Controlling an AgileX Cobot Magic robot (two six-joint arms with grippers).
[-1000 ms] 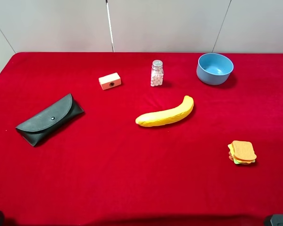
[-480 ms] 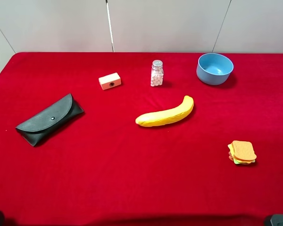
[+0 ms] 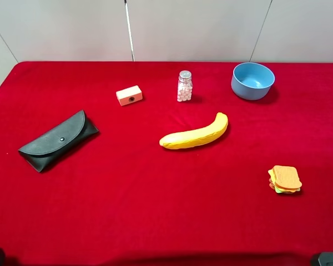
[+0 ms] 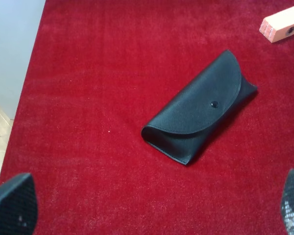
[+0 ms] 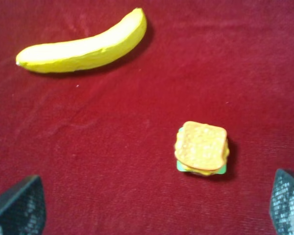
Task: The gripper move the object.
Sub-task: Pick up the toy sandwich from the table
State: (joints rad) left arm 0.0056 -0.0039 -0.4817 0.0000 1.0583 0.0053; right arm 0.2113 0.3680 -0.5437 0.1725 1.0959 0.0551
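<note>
Lying on the red desk (image 3: 127,210) at about four o'clock from the banana (image 3: 194,134), the toy sandwich (image 3: 284,179) is sitting untouched — the right hand (image 5: 152,208) is hovering clear of it, spread wide. The left hand (image 4: 153,203) is gaping wide too, back from the black case (image 4: 198,115).

Looking like lab test bench I'm working at: red cloth covering tabletop (image 3: 127,216), grey wall panels (image 3: 194,27) standing behind, mismatched props like toy banana (image 3: 194,133) lying about.
</note>
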